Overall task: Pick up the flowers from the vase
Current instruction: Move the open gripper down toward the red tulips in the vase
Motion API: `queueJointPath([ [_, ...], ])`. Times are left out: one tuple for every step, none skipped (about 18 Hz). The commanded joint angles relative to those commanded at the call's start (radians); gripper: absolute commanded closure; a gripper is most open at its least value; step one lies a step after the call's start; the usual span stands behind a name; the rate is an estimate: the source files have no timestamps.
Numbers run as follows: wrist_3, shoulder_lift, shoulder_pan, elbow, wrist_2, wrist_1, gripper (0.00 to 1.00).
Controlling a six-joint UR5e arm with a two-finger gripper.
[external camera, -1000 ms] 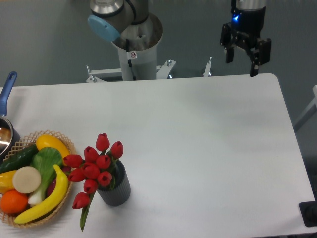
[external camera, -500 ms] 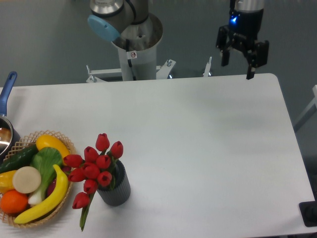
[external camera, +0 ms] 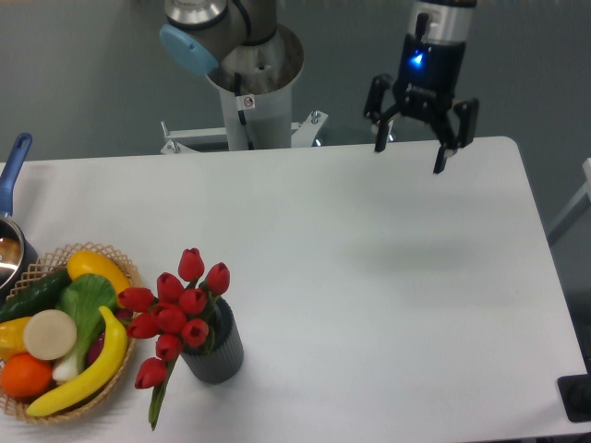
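Gripper [external camera: 409, 148] spread wide, far right; I count ten tulips, flowers [external camera: 174, 314], one vase [external camera: 214, 347], near left.

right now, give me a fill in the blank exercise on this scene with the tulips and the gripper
1. The red tulips stand in a dark ribbed ____.
2. The gripper hangs above the table's far edge with its jaws ____.
3. To the left of the vase sits a wicker basket; the long yellow fruit in it is a ____.
4. At the left edge, a pot shows a ____ handle.

Missing words: vase; open; banana; blue
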Motion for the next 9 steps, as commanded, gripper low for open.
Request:
queueJointPath([
  [-0.026,-0.012,-0.018,0.0,0.0,0.012,0.0],
  [-0.045,-0.02,-0.035,-0.002,0.0,0.017,0.0],
  [-0.052,-0.031,-0.052,-0.008,0.0,0.028,0.0],
  [-0.056,-0.041,-0.064,-0.012,0.0,0.049,0.0],
  [-0.056,-0.048,-0.077,-0.023,-0.006,0.075,0.0],
  [-0.054,-0.049,-0.091,-0.037,-0.021,0.103,0.0],
  [-0.05,-0.061,-0.1,-0.052,-0.044,0.135,0.0],
  [-0.045,-0.078,-0.106,-0.066,-0.073,0.178,0.0],
  [-0.045,-0.095,-0.114,-0.074,-0.106,0.216,0.0],
])
